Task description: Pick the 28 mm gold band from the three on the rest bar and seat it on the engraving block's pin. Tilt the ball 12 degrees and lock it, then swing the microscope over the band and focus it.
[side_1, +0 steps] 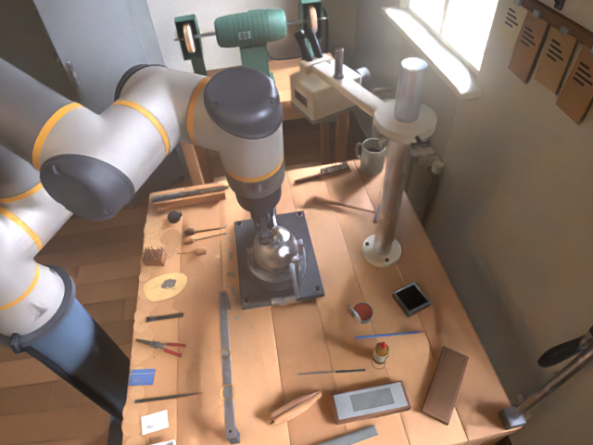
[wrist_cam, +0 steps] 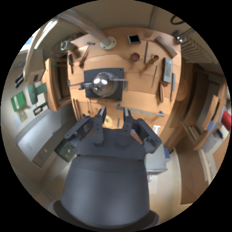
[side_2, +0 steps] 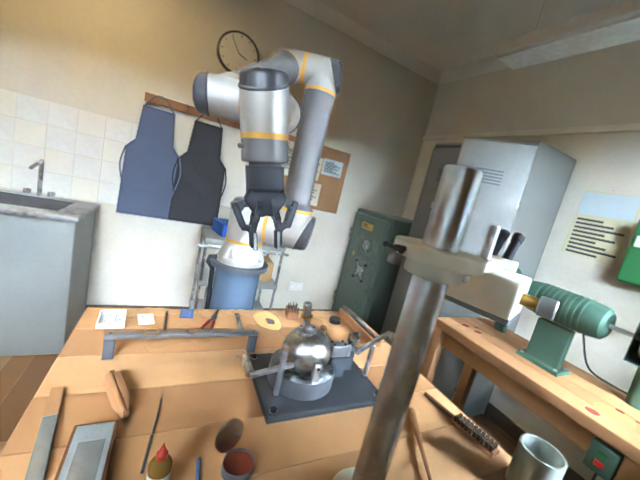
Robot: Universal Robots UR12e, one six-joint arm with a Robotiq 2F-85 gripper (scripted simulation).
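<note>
The grey rest bar (side_1: 226, 364) lies on the bench left of the engraving block (side_1: 275, 251), with a gold band (side_1: 227, 392) around it near its front end and another (side_1: 225, 353) further along. The block's shiny steel ball (side_2: 306, 351) sits on a dark plate (wrist_cam: 103, 84), its pin (side_2: 307, 309) standing up on top. My gripper (side_2: 264, 243) hangs high above the bench, between bar and block, open and empty. The microscope (side_1: 320, 88) hangs on its arm from the steel post (side_1: 393, 191), swung away from the block towards the back.
A grey mug (side_1: 372, 154) stands at the back right corner by the post. A red tin (side_1: 362, 312), a black tray (side_1: 411, 298), a glue bottle (side_1: 381, 352), a sharpening stone (side_1: 370, 400), files and pliers (side_1: 162, 346) lie scattered on the bench.
</note>
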